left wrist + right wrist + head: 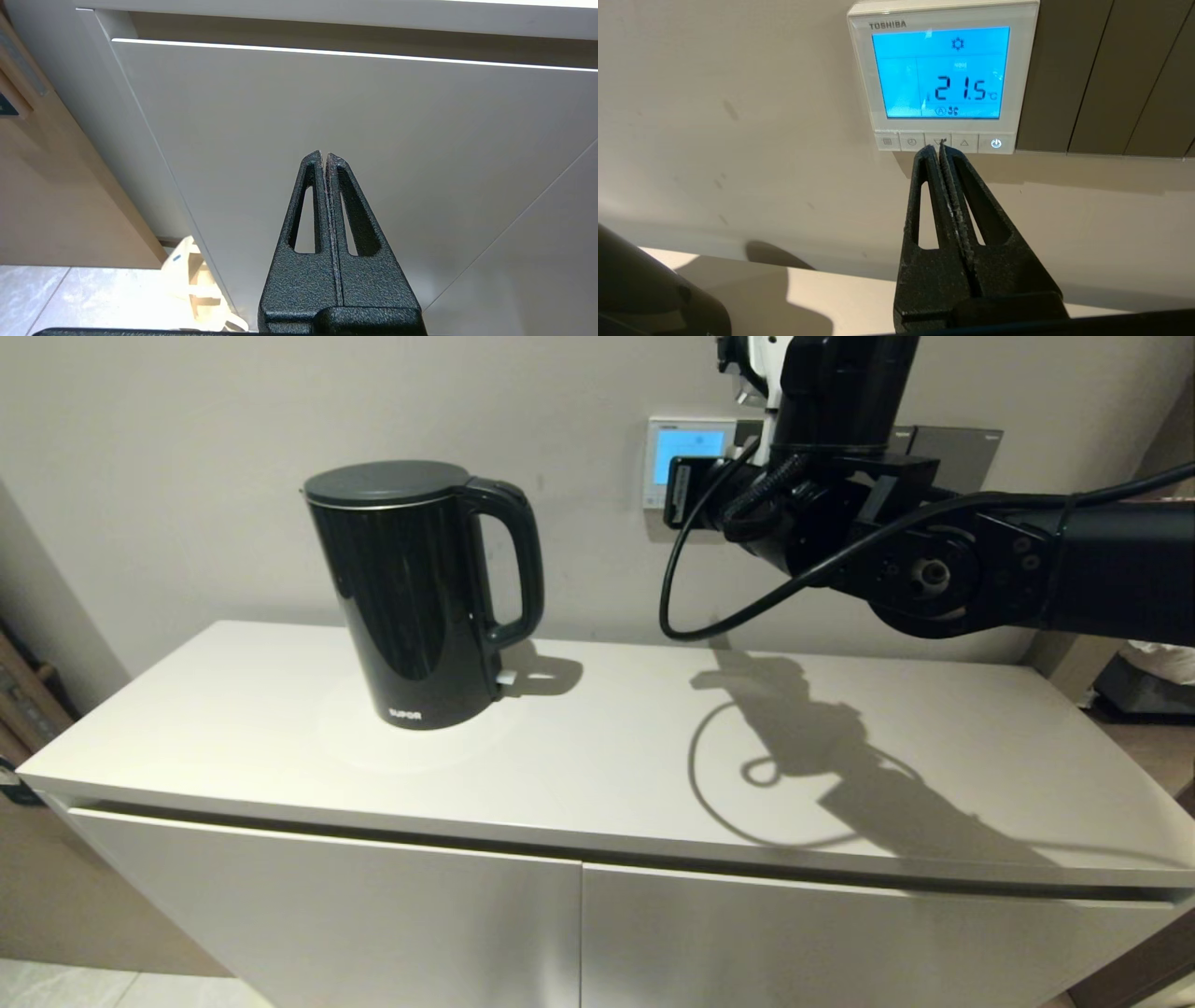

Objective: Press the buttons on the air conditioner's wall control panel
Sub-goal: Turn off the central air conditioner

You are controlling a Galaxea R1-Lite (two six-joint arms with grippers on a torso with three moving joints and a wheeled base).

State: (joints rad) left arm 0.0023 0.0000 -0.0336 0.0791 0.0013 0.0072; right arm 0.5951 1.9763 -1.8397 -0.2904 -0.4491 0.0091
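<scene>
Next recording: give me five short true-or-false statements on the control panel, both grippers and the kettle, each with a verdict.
1. The right gripper is shut, its tips at the buttons. True.
2. The control panel screen reads 25.0. False: it reads 21.5.
3. The kettle lies on its side. False: it stands upright on the cabinet.
4. The left gripper is shut, facing a cabinet door. True.
5. The kettle's lid is open. False: it is closed.
</scene>
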